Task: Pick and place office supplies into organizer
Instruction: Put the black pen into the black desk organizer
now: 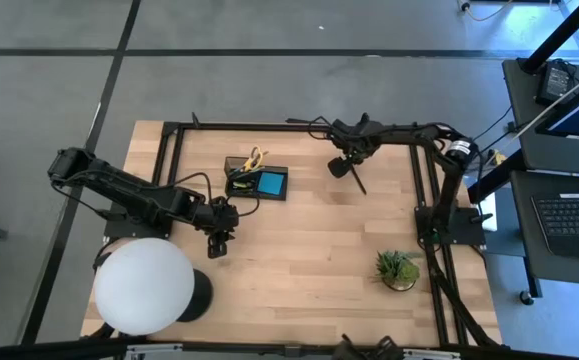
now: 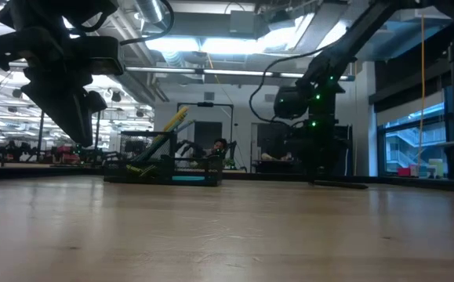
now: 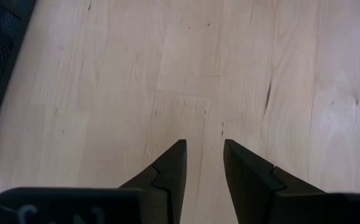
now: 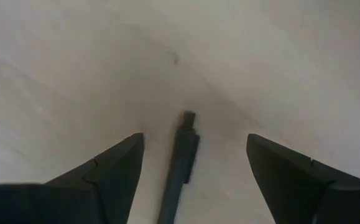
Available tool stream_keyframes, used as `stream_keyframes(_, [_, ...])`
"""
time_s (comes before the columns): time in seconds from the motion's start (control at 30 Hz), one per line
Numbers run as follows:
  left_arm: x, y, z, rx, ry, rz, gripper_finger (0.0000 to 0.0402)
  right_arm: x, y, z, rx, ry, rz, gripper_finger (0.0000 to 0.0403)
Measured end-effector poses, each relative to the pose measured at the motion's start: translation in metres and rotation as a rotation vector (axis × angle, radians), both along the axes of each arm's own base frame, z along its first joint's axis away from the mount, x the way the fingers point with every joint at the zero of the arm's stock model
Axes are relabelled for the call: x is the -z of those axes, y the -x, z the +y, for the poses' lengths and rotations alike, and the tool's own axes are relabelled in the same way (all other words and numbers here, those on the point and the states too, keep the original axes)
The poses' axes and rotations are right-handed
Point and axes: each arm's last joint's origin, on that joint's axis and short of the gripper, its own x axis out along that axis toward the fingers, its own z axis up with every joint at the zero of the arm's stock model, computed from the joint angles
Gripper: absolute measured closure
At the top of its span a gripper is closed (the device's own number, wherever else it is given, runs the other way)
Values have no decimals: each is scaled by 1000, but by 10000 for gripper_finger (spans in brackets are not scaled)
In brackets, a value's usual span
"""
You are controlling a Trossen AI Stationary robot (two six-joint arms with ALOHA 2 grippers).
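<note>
Here the wooden table [image 1: 299, 240] carries a big white globe lamp [image 1: 144, 285] at its near left corner. The black organizer [image 1: 257, 183] sits toward the far edge, left of the middle, with yellow-handled scissors [image 1: 255, 158] standing in its left part and a blue note pad [image 1: 270, 182] lying in its right compartment. A small green potted plant [image 1: 398, 268] stands near the right edge. The left tool [image 1: 216, 241] hangs over bare wood, nearer than the organizer and slightly left of it, its fingers [image 3: 170, 171] slightly parted and empty. The right tool [image 1: 341, 167] is near the far edge, right of the organizer, spread wide on either side of a dark pen [image 4: 180, 165] lying on the table, not gripping it.
</note>
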Motion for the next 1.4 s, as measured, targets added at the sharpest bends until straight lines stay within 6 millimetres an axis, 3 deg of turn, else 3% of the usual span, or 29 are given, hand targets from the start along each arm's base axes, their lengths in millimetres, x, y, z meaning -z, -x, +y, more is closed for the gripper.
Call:
stream_keyframes(0.27, [0, 0, 0, 0, 0, 0, 302, 18, -3, -1, -5, -40, 43, 127])
stream_keyframes(0.63, [0, 0, 0, -9, 5, 1, 302, 17, -1, -8, -38, -130, -27, 216])
stream_keyframes(1.4, [0, 0, 0, -9, 5, 1, 302, 18, -2, -8, -43, -106, -20, 316])
